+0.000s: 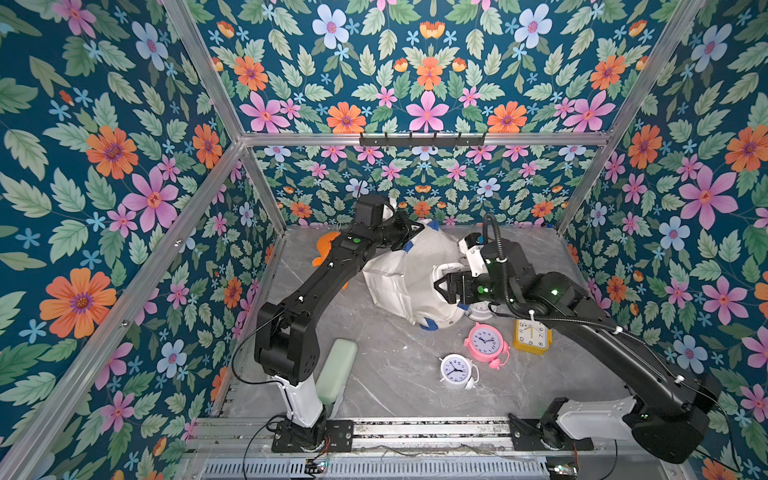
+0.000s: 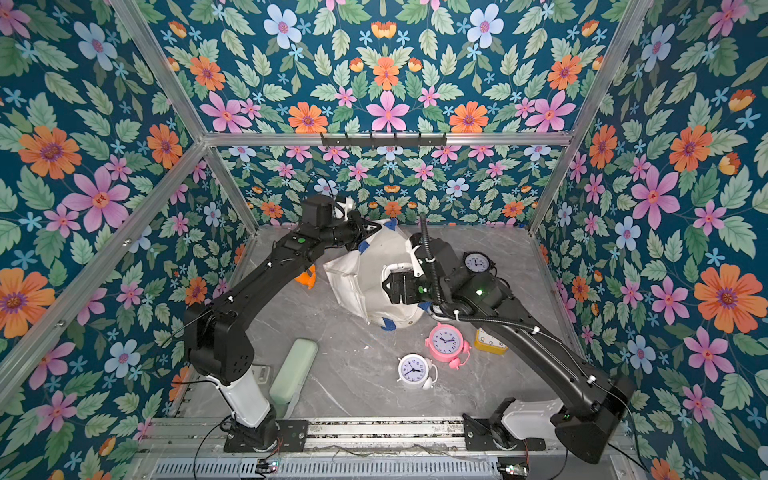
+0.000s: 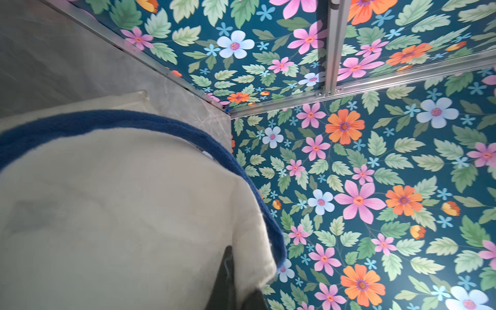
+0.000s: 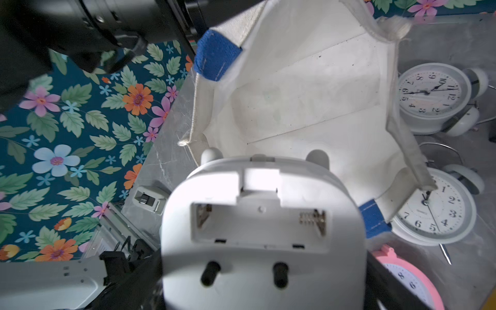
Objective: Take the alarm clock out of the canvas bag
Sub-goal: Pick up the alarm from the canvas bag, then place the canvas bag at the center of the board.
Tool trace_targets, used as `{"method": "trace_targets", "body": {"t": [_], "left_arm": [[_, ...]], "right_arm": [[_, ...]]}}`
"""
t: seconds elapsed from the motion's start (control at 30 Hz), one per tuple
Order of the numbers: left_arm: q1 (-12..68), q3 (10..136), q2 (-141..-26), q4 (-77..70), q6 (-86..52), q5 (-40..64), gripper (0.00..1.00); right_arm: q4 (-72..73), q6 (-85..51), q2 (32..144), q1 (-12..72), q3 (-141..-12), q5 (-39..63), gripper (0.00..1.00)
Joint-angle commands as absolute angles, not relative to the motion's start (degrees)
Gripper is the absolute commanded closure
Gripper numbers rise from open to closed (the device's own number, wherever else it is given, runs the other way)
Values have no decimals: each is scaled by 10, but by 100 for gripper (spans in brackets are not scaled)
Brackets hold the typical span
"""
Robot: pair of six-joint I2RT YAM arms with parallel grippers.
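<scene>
The off-white canvas bag (image 1: 399, 274) (image 2: 357, 274) with blue tabs lies tipped on its side mid-table, its mouth facing my right arm. My left gripper (image 1: 415, 228) (image 3: 241, 290) is shut on the bag's far rim by the blue strap (image 3: 134, 120) and holds it up. A white alarm clock (image 4: 263, 228) sits at the bag's mouth, its back and bare battery bay toward the wrist camera. My right gripper (image 1: 446, 286) (image 4: 249, 284) grips that clock across its body, jaws spread wide. In both top views only the clock's white rim (image 2: 395, 268) shows.
On the grey table near the bag's mouth lie a pink clock (image 1: 484, 341), a yellow square clock (image 1: 532, 334), a small white clock (image 1: 456, 370) and a white one (image 1: 480, 309) under my right arm. A black clock (image 2: 477, 262), an orange plush (image 1: 326, 245) and a green case (image 1: 338, 370) are also there.
</scene>
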State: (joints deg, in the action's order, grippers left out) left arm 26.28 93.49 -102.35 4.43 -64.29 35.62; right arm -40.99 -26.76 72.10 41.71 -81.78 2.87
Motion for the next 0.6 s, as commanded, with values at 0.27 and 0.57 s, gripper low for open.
{"method": "trace_targets", "body": {"t": [0.27,0.57], "left_arm": [[176,919,-1051,-102,-788,371,100],[71,950,-1119,-23,-746,386,100]], "right_arm": [[-452,-264,678,405,-820,71,31],[-410,-288,664,366,-774,137,31]]}}
